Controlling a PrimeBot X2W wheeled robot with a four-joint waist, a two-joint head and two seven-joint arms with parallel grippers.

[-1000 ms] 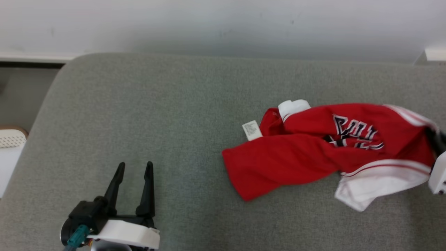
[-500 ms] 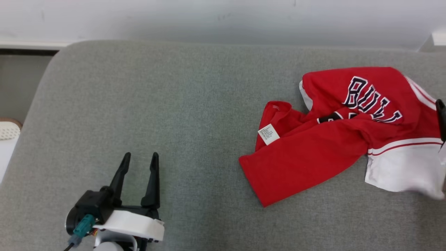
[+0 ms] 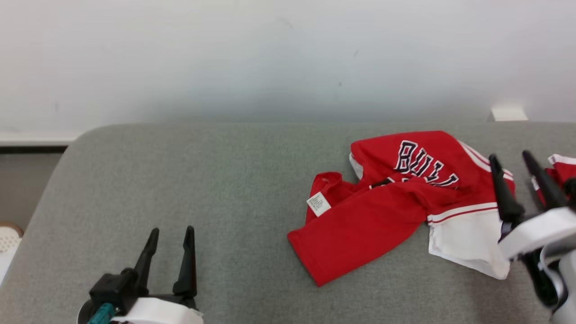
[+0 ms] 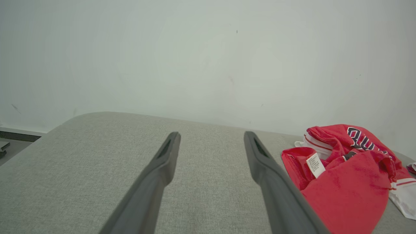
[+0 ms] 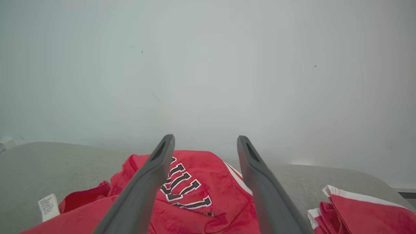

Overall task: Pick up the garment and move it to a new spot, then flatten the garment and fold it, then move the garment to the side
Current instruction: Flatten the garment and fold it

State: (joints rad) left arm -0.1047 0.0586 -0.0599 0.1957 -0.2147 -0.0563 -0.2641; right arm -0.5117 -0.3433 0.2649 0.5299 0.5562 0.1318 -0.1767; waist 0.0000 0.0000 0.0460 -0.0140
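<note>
Right gripper (image 3: 509,156) has let go. A second ago it was clamped on the right end of the garment at the edge of the head view; now its two dark fingers stand wide apart with nothing between them, raised just above the garment's right end. The head camera has also tipped up meanwhile, so more of the pale wall (image 3: 270,58) shows, and that shift is no move of the things.

The grey cushion (image 3: 202,180) carries everything. The red garment (image 3: 382,216) lies on its right half, somewhat nearer the back edge than the front, no longer stretched out by the pull but settled in a crumpled heap. One red panel reaches toward the front edge, and a white panel lies by the right gripper. A second red and white garment (image 3: 560,168) lies apart from it at the cushion's right edge.

The left gripper (image 3: 173,229) hovers near the front left corner, spread just as wide and empty, well apart from the garment.

The dark lettering (image 3: 423,164) now faces up, and the white label (image 3: 317,203) sticks out at the heap's left end.

By my reading the move to a new spot is done, and flattening comes next. The cloth is twisted over itself, so both grippers will need fresh holds on its edges.
</note>
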